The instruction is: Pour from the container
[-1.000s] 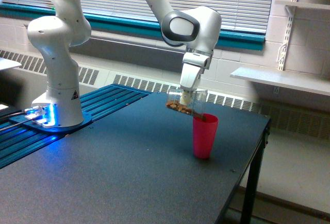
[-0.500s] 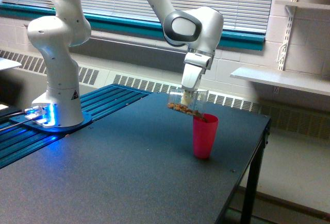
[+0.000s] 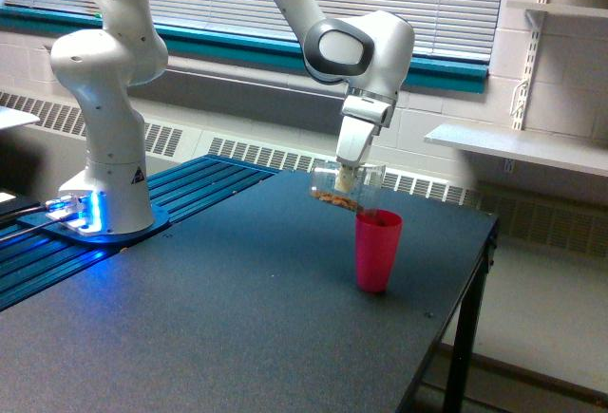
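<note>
1. Exterior view: tool [image 3: 347,178] clamps the small clear plastic container [image 3: 346,186] of brown granules, tipped sideways just above the opaque pink plastic cup [image 3: 377,251] on the dark worktop [image 3: 228,318].
2. Container has drifted slightly rightward and fewer granules remain, so pouring seems well along.

No readable text, small triangular warning sign on robot base [image 3: 136,174]

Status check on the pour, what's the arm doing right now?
Gripper shut on the clear container, tipped on its side. Brown bits at its lip above the pink cup, which stands upright on the table. Nothing in the way.
</note>
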{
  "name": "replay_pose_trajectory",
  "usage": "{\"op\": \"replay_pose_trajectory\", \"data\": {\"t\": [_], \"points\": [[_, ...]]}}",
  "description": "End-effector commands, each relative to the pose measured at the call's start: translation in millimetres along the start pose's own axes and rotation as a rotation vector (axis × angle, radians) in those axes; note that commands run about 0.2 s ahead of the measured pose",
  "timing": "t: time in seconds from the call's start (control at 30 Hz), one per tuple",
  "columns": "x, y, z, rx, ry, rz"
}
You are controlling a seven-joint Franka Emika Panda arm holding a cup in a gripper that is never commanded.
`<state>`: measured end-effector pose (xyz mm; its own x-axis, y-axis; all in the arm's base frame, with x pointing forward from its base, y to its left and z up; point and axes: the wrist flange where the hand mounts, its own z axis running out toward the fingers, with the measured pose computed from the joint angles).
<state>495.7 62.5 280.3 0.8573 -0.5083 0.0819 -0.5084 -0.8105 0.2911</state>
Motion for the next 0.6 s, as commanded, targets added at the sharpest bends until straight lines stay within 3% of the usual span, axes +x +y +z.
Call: {"op": "replay_pose_trajectory", "data": {"t": [0.03,0.6], "points": [[-0.6,-1.5,-1.1,-0.012,-0.008,-0.014],[-0.4,3.9,-2.2,-0.018,-0.027,0.012]]}}
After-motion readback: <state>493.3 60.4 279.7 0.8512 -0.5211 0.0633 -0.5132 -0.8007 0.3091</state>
